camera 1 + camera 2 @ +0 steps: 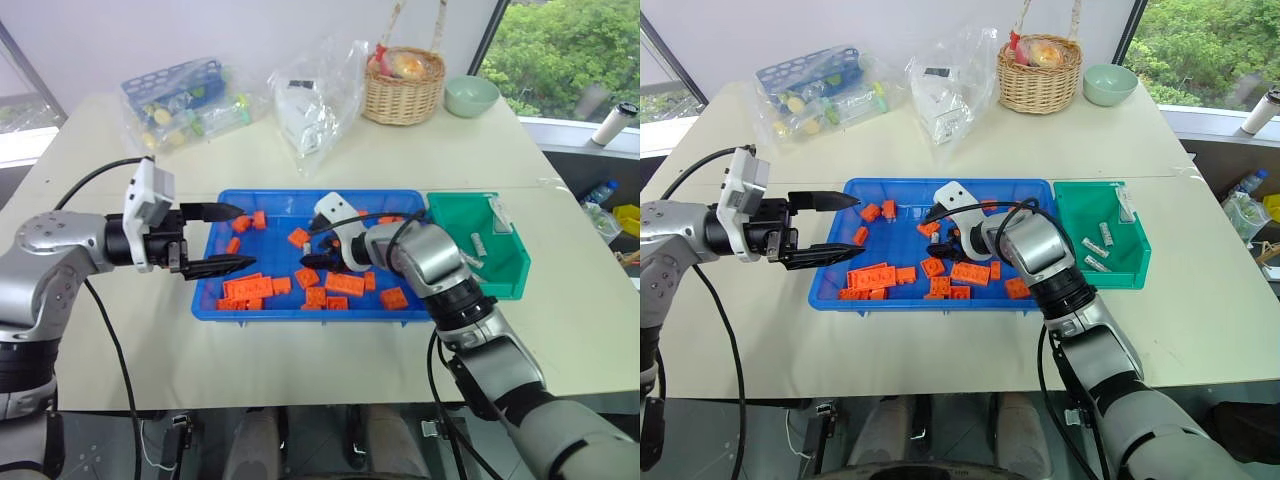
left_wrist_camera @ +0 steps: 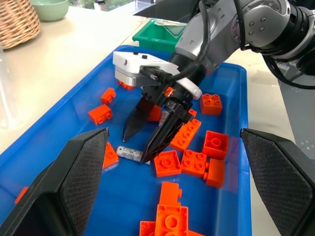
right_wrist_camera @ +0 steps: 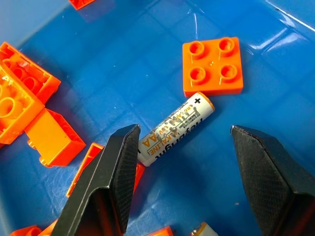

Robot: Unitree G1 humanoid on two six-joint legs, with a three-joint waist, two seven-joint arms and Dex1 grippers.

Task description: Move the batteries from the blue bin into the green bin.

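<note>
Left eye view gives us the pale tabletop (image 1: 300, 165) first, and on it the large shallow bright blue plastic bin (image 1: 212, 290), scattered with orange toy bricks (image 1: 345, 284). Touching its right end stands the small deep green plastic bin (image 1: 515, 275), where we see several small silver-grey cylindrical batteries (image 1: 477, 243) lying on the floor. Our left gripper (image 1: 228, 238) hangs over the blue bin's left end, its two black fingers spread wide with nothing between them. Our right gripper (image 3: 184, 147) reaches down into the middle of the blue bin, its fingers parted and empty; in the right wrist view a white-and-gold battery (image 3: 175, 129) lies flat on the blue floor between them, one end just beside a square orange four-stud brick (image 3: 212, 66).
</note>
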